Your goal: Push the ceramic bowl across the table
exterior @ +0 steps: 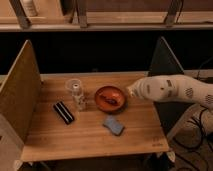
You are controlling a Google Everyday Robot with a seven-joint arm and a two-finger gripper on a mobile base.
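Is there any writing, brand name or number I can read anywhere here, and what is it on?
No text here can be read.
White arm: faint dark marks, too blurred to read.
The hand, high above the table, right of the ceramic bowl in the picture, shows no writing.

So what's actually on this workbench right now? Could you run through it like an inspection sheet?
Surface: light wooden plank table, level.
Job's things: orange bowl, upright near the middle of the table.
Clutter: clear cup left of the bowl; blue sponge in front of the bowl; black bar lying flat further left.
Grippers: end effector high above the table, right of the bowl in the picture, on a white arm reaching in from the right; it does not touch the bowl.
Cables: dark cables hang off the table's right side.
Surroundings: left panel and right panel stand upright; shelf behind.
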